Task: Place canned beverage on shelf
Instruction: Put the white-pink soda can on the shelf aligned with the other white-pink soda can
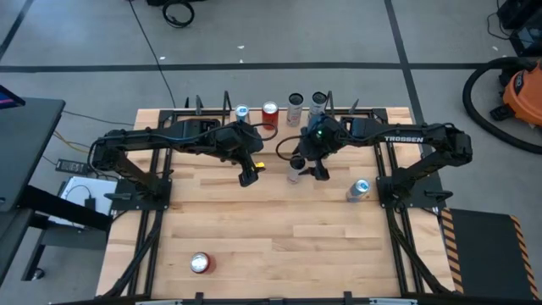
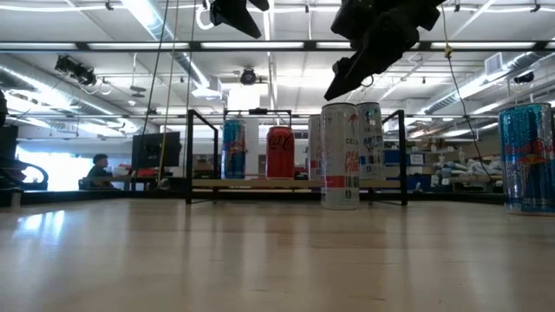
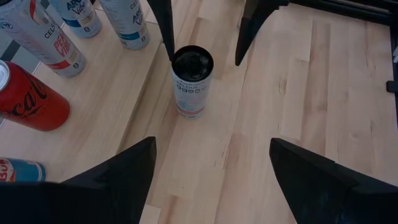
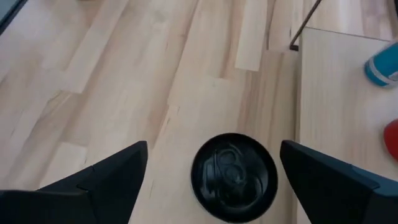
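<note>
The right gripper hangs just above a black-topped can with its jaws wide open on both sides, holding nothing. The can stands on the tabletop just in front of the shelf at the far edge, not on it yet. The left gripper waits nearby, jaws mostly open and empty. If the right gripper comes down a bit off center, a jaw could hit the rim and tip the can. A lifted can could also bump the cans already on the shelf. The low view shows the can's white side and the gap under the jaws; the right wrist view shows only its top.
</note>
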Action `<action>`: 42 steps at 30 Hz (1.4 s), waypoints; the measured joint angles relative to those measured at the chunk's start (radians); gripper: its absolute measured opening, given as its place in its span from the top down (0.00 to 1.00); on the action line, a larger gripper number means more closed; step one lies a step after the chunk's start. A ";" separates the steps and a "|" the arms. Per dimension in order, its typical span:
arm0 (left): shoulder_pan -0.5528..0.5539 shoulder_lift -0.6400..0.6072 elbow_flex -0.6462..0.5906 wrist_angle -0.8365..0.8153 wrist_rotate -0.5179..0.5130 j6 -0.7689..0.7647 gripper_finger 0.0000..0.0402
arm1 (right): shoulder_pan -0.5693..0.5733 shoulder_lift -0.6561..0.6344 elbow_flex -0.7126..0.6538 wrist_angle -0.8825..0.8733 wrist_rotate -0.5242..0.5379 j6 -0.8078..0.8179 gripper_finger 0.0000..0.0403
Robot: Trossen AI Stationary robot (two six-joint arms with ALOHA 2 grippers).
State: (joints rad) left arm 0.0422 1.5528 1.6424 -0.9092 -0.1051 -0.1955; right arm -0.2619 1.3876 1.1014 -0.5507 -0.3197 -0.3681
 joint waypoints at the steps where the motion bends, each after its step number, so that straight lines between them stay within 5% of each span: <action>1: 0.000 0.000 0.000 0.000 0.000 0.000 0.21 | 0.000 0.000 -0.005 0.000 0.002 -0.001 0.06; 32: 0.001 0.000 0.000 0.021 -0.001 -0.001 0.21 | 0.004 0.053 -0.061 0.072 0.116 -0.056 0.08; 42: 0.001 0.000 0.000 0.021 0.000 0.001 0.21 | 0.024 0.052 -0.060 0.073 0.191 0.045 0.34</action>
State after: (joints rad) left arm 0.0429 1.5532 1.6421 -0.8883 -0.1055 -0.1947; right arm -0.2381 1.4399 1.0412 -0.4782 -0.1290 -0.3235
